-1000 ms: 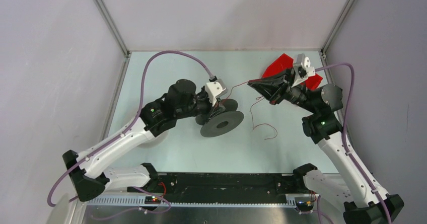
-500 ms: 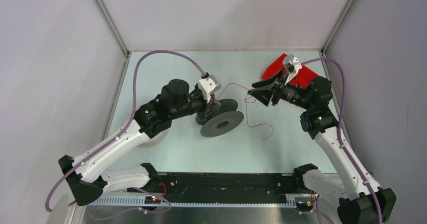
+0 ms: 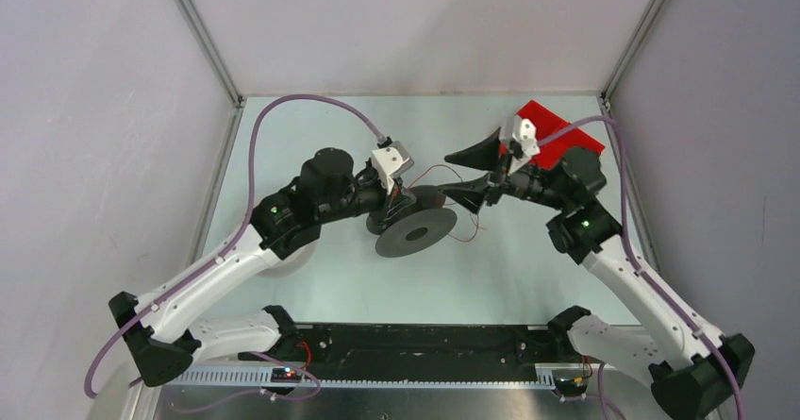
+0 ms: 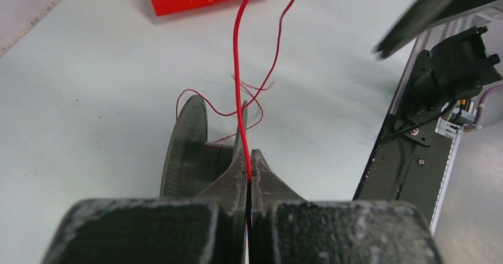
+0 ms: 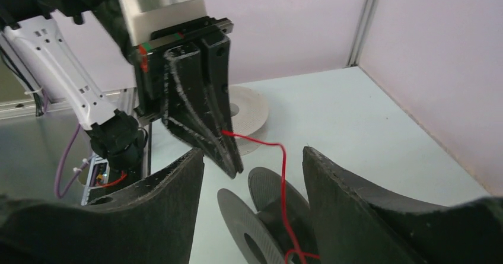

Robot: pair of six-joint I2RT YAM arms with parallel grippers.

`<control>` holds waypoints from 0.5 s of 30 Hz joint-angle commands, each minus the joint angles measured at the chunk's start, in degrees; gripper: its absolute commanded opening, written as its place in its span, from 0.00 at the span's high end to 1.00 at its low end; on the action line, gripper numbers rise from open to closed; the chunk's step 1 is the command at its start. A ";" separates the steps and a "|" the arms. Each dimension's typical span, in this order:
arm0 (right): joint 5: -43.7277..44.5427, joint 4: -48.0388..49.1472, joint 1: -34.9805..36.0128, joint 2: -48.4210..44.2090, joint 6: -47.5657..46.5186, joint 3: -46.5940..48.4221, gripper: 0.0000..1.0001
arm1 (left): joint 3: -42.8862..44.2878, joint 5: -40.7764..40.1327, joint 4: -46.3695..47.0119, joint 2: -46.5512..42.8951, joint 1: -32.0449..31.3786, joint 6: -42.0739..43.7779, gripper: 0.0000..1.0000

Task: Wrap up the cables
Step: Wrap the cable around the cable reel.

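One grip released mid-wrap
Right jaws had just opened wide, holding nothing; left jaws stayed shut on the red cable (image 4: 235,68), dark grey spool (image 4: 190,148) just beyond their tips, so a fresh grip looked due.

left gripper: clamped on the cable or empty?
Left gripper is shut on the red cable: its jaws meet with the strand pinched between them, right by the dark grey spool.
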 commanded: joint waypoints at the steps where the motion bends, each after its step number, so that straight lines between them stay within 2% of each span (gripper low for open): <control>1: 7.25 0.43 3.02 4.46 -5.41 3.54 0.35 | 1.19 1.22 2.27 0.48 0.43 -0.52 1.00; 2: 7.95 0.94 3.23 5.06 -5.58 3.61 0.37 | 1.24 1.12 2.34 0.52 0.55 -0.47 1.00; 4: 8.81 0.78 3.42 6.76 -6.39 3.58 0.55 | 1.14 1.03 2.35 0.44 1.03 -0.44 1.00; 5: 9.54 0.20 3.39 6.96 -7.16 3.61 0.72 | 1.11 1.01 2.32 0.35 1.42 -0.71 1.00; 6: 9.67 -0.24 3.32 7.21 -7.60 3.63 0.80 | 0.98 0.96 2.37 0.25 1.71 -1.08 1.00; 7: 9.35 -0.96 2.81 7.31 -8.43 3.63 0.91 | 0.86 0.89 2.34 0.22 2.45 -1.36 1.00; 8: 9.00 -1.17 1.96 7.56 -8.80 3.63 0.96 | 0.61 0.95 2.35 0.17 2.88 -1.84 1.00; 9: 8.08 -1.39 1.42 7.71 -9.59 3.64 1.00 | 0.46 1.19 2.37 0.13 4.06 -2.67 1.00; 12: 5.44 -1.30 -1.18 8.31 -11.49 3.62 1.00 | -0.14 2.55 2.35 0.37 6.26 -4.36 0.93; 15: 6.10 -2.42 -4.04 8.38 -15.02 3.89 1.00 | -0.66 1.52 2.31 0.25 8.00 -4.73 0.75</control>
